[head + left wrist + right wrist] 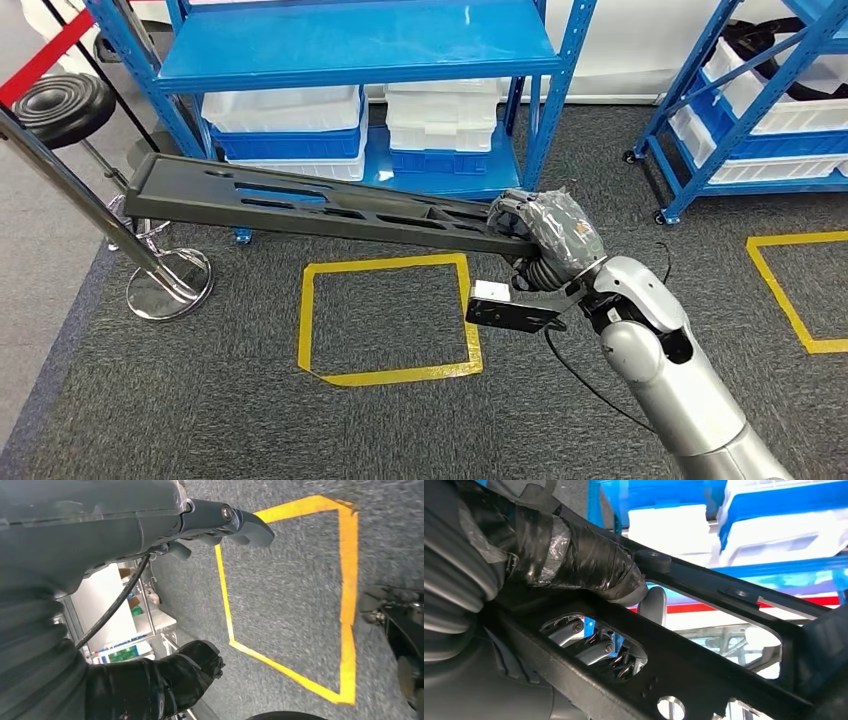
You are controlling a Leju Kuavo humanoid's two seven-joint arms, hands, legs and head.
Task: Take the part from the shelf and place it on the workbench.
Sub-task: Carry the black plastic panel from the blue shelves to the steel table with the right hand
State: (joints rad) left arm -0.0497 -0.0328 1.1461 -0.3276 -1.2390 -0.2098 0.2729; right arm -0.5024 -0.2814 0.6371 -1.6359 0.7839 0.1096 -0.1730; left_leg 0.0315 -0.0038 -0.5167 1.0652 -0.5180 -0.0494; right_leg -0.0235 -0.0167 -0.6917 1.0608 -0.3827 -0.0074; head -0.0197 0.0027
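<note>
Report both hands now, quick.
Left robot hand: open, holding nothing.
Right robot hand: holding the black part by one end.

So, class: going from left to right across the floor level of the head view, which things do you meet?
Chrome stand base → yellow tape square → right robot hand gripping the black part → second yellow tape outline.

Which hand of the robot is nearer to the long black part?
Right. The right hand grips one end of the long black part. The left hand hangs apart from it, over the carpet near a yellow tape square.
</note>
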